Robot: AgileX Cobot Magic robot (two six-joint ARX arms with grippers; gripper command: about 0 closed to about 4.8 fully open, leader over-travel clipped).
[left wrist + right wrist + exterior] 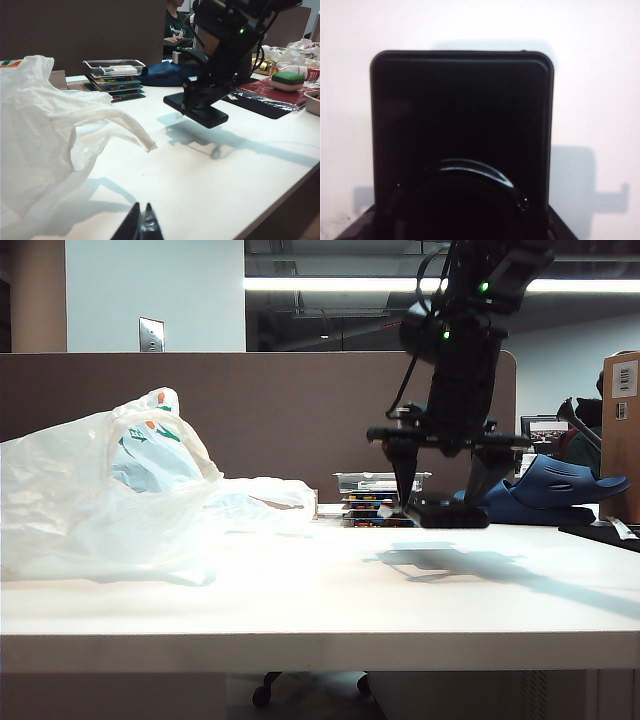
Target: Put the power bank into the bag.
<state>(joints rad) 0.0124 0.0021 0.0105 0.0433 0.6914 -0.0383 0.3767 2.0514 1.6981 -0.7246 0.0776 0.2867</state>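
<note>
The power bank (447,512), a flat black slab, hangs just above the white table at the right, held across its width between the fingers of my right gripper (447,502), which points down. Its shadow falls on the table below. From the left wrist view the power bank (196,110) is tilted in the air under the black right arm. In the right wrist view it (462,115) fills most of the picture. The bag (100,500), crinkled white plastic with green-orange print, lies at the table's left, apart from the power bank; its handle (132,130) trails toward the middle. My left gripper (142,220) is shut and empty, raised near the bag.
A stack of clear cases (378,498) stands behind the power bank against the brown partition (280,410). Dark blue slippers (550,490) lie at the back right. A cardboard box (622,430) is at the far right. A black mat, red foil and a green-topped item (287,80) lie beyond.
</note>
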